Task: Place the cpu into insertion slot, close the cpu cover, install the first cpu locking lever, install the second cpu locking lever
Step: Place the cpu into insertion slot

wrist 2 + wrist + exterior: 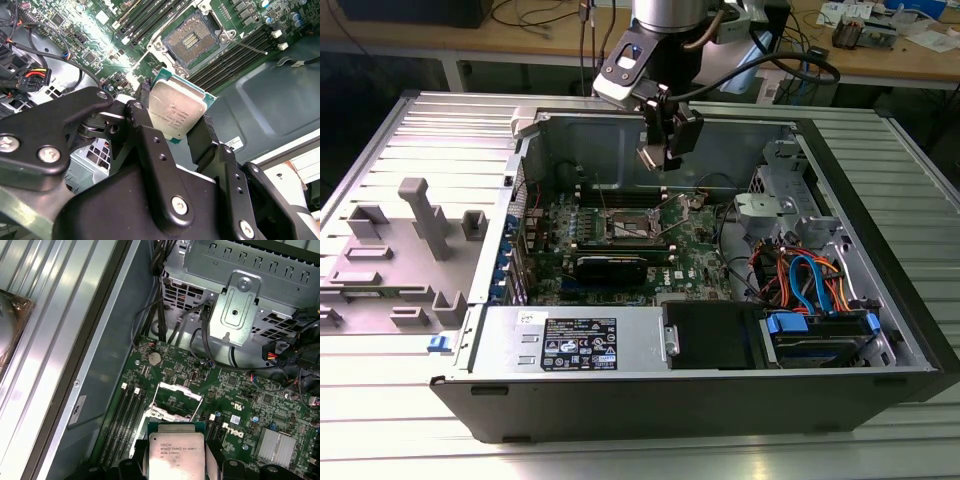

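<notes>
My gripper [658,152] hangs inside the open computer case, above the motherboard, shut on the cpu [176,109]. The cpu is a square chip with a silvery top and a green rim, clamped by two opposite edges between the black fingers [144,107]. It also appears in the first wrist view as the cpu [175,456]. Below it lies the insertion slot [192,42], uncovered, with its contact field showing, seen in the exterior view as the slot [634,226]. The cpu cover [181,390] stands tilted up at the slot's edge. A thin locking lever [250,47] sticks out loose beside the slot.
The case [650,400] lies open on a ribbed metal table. Memory slots [125,415] flank the socket. A metal drive cage [240,310] and bundled cables [800,275] sit at the exterior view's right. A grey fixture [415,240] stands on the table at the left.
</notes>
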